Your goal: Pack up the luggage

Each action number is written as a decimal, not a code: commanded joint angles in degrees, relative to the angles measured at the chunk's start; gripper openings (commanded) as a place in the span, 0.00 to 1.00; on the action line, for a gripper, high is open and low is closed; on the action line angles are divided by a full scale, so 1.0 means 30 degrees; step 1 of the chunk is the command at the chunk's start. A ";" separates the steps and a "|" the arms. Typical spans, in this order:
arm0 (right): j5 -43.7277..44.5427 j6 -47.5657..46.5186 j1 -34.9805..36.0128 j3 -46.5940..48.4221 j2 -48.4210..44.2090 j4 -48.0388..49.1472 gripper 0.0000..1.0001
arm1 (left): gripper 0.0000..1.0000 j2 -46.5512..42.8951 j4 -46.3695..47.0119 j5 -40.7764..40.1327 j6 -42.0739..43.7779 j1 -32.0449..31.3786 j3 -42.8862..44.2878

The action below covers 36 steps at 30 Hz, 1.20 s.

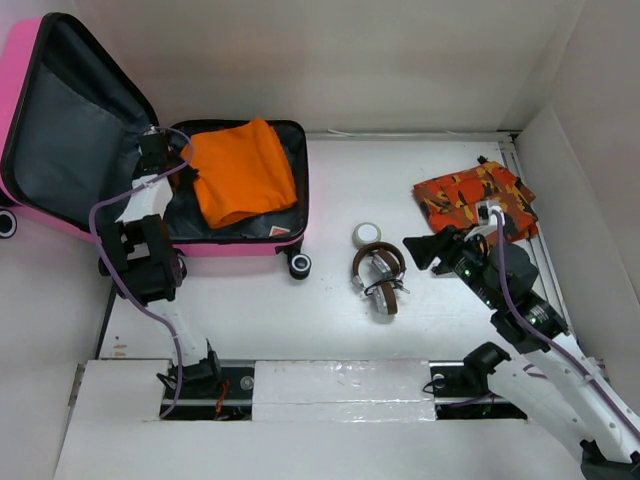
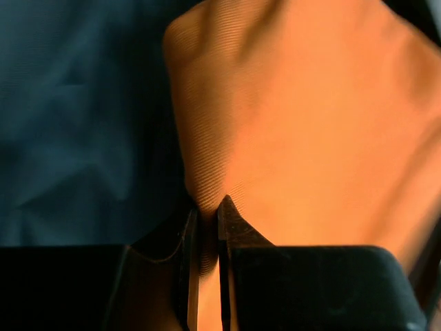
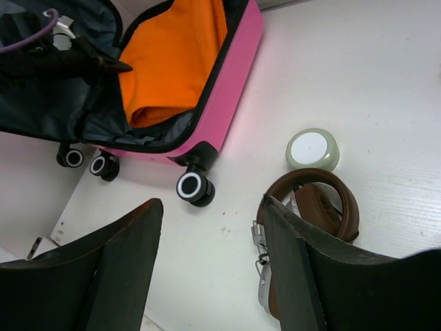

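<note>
The luggage lies open on the white table, at the left of the top view, its pink lid propped up and its grey lining showing. In the luggage's lower half lies a folded orange garment — the left gripper, reaching into the luggage, is pinched tight on the garment's edge nearest the lid. Well to the right of the luggage lies a crumpled orange-patterned cloth. Between that cloth and the luggage the right gripper hangs with jaws wide, gripping nothing, just beside brown headphones. A small round white-topped tin sits just beside the headphones.
</note>
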 commanded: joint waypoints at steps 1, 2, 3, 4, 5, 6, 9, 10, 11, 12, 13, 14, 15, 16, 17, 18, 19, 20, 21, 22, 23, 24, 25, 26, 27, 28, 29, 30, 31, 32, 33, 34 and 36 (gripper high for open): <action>0.0824 -0.0220 0.0140 -0.0205 -0.0377 0.0017 0.66 | 0.00 -0.0598 -0.0742 -0.4071 0.0406 0.0070 0.1116; 0.0826 -0.0220 0.0140 -0.0205 -0.0379 0.0017 0.67 | 0.00 -0.0306 -0.2140 -0.4745 0.0201 0.0070 0.1756; 0.0826 -0.0220 0.0140 -0.0205 -0.0379 0.0017 0.67 | 0.00 -0.0304 -0.2618 -0.5418 -0.0033 0.0070 0.1995; 0.1000 -0.0220 0.0140 -0.0205 -0.0379 0.0017 0.67 | 0.00 -0.0797 -0.2623 -0.6556 -0.0471 0.0070 0.1997; 0.1002 -0.0220 0.0140 -0.0205 -0.0379 0.0017 0.67 | 0.10 -0.1237 -0.2623 -0.6945 -0.0707 0.0070 0.1765; 0.1002 -0.0220 0.0140 -0.0205 -0.0205 0.0017 0.67 | 0.22 -0.1734 -0.2449 -0.7268 -0.0999 0.0070 0.1357; 0.1178 -0.0220 0.0140 -0.0205 0.0379 0.0222 0.69 | 0.50 -0.3960 -0.1308 -0.7445 -0.1382 -0.0660 0.0855; 0.1410 -0.0046 0.0140 -0.0031 0.0615 0.0222 0.69 | 0.62 -0.4430 -0.1131 -0.7882 -0.1615 -0.0982 0.0855; 0.1586 -0.0044 0.0140 -0.0029 0.0820 0.0222 0.69 | 0.66 -0.5362 -0.0868 -0.8785 -0.1618 -0.1855 0.0855; 0.1762 -0.0044 0.0140 0.0232 0.1054 0.0222 0.69 | 0.71 -0.5807 -0.0401 -0.9142 -0.1618 -0.2328 0.0855; 0.2025 0.0188 0.0140 0.0438 0.1463 0.0222 0.69 | 0.76 -0.6188 -0.0223 -0.9523 -0.1357 -0.2855 0.1058; 0.2404 0.0190 0.0140 0.0440 0.1670 0.0222 0.69 | 0.79 -0.6482 0.0011 -0.9730 -0.1122 -0.3382 0.1060; 0.3597 0.0480 0.0140 0.0614 0.1904 0.0222 0.69 | 0.79 -0.6746 0.0188 -0.9732 -0.0830 -0.4780 0.1379; 0.4247 0.0657 0.0140 0.0789 0.2370 0.0222 0.69 | 0.77 -0.7010 0.0189 -0.9993 -0.0624 -0.5722 0.1875; 0.4921 0.0833 0.0140 0.0791 0.2607 0.0222 0.67 | 0.77 -0.7013 0.0189 -1.0286 0.0016 -0.6833 0.2054; 0.6378 0.1183 0.0140 0.0791 0.2899 0.0454 0.64 | 0.76 -0.7013 0.0508 -1.0549 0.0342 -0.9397 0.2056; 0.7060 0.1389 0.0140 0.1052 0.3192 0.0457 0.48 | 0.76 -0.6664 0.0773 -1.0726 0.0606 -1.0786 0.2288; 0.7705 0.1681 0.0140 0.1403 0.3920 0.0457 0.36 | 0.74 -0.6371 0.0775 -1.1047 0.0783 -1.2221 0.2464; 0.8378 0.1684 0.0140 0.1609 0.4305 0.0457 0.22 | 0.74 -0.5991 0.1036 -1.1427 0.0785 -1.3598 0.2640; 0.9719 0.1945 -0.0237 0.1931 0.4715 0.0457 0.08 | 0.73 -0.5175 0.1445 -1.1431 0.0988 -1.5903 0.2642; 1.0109 0.1948 -0.0531 0.2166 0.5589 0.0457 0.00 | 0.73 -0.4703 0.2203 -1.1112 0.0990 -1.6738 0.2468; 1.0374 0.1948 -0.0940 0.2400 0.6033 0.0254 0.00 | 0.71 -0.4176 0.2472 -1.0732 0.0555 -1.7385 0.2466; 1.0551 0.1948 -0.1959 0.2577 0.6501 0.0251 0.00 | 0.71 -0.3127 0.2794 -0.9945 0.0376 -1.8406 0.2466; 1.0553 0.1948 -0.2665 0.2578 0.6999 0.0251 0.04 | 0.70 -0.2594 0.3029 -0.9937 0.0375 -1.8881 0.2466; 1.0553 0.2180 -0.3456 0.2578 0.8048 0.0251 0.12 | 0.70 -0.2154 0.3292 -0.9937 0.0375 -1.9263 0.2698; 1.0002 0.2182 -0.4276 0.2578 0.8581 0.0251 0.22 | 0.70 -0.1337 0.3295 -1.0111 0.0375 -1.9875 0.2700; 0.9474 0.2443 -0.6140 0.2404 0.9108 0.0454 0.33 | 0.70 -0.1010 0.3469 -1.0113 0.0375 -2.0085 0.2903; 0.8773 0.2446 -0.7116 0.2403 1.0186 0.0457 0.55 | 0.70 -0.0775 0.3761 -0.9765 0.0171 -2.0261 0.2905; 0.8157 0.2765 -0.8054 0.2403 1.0748 0.0660 0.62 | 0.70 -0.0772 0.3996 -0.9471 0.0169 -2.0262 0.2702; 0.7483 0.2768 -0.9687 0.2229 1.1247 0.0662 0.67 | 0.70 -0.0598 0.4259 -0.8888 -0.0063 -2.0465 0.2410; 0.7303 0.3000 -1.0429 0.2227 1.1716 0.0662 0.71 | 0.70 -0.0771 0.5335 -0.8621 -0.0065 -2.0642 0.1972; 0.7127 0.3003 -1.1103 0.2227 1.2649 0.0836 0.71 | 0.70 -0.0946 0.5897 -0.8358 -0.0297 -2.0643 0.0953; 0.6746 0.3266 -1.2944 0.2430 1.3416 0.0603 0.71 | 0.68 -0.1327 0.6864 -0.7915 -0.0299 -2.0643 0.0126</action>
